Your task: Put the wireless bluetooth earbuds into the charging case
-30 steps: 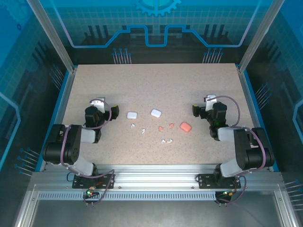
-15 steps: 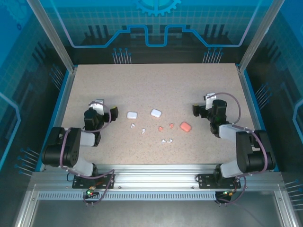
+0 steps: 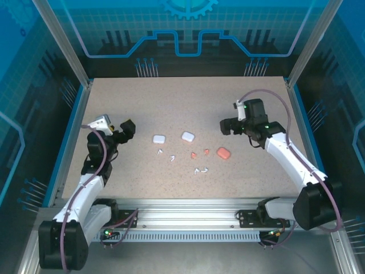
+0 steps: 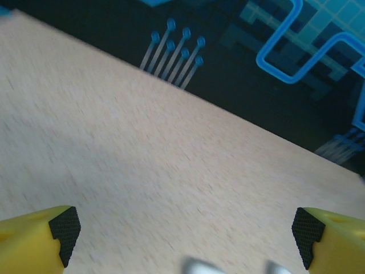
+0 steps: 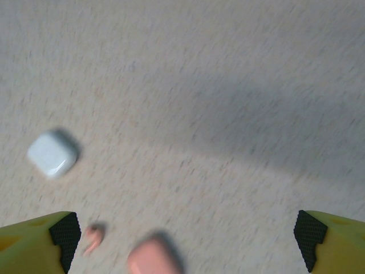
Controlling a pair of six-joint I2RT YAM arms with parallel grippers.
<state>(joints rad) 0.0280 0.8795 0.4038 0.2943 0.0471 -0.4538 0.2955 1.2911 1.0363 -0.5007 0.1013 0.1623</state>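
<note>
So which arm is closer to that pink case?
Right. The right arm ends just beyond the pink case; the left arm is far off, past both white cases.

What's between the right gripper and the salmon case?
Nothing: in the top view, bare tabletop separates the right gripper from the salmon case.

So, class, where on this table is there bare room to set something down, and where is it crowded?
Bare: the far half of the table, behind the white cases, and the near strip between the earbuds and the front rail. Crowded: the centre, where earbuds lie scattered beside the salmon case.
</note>
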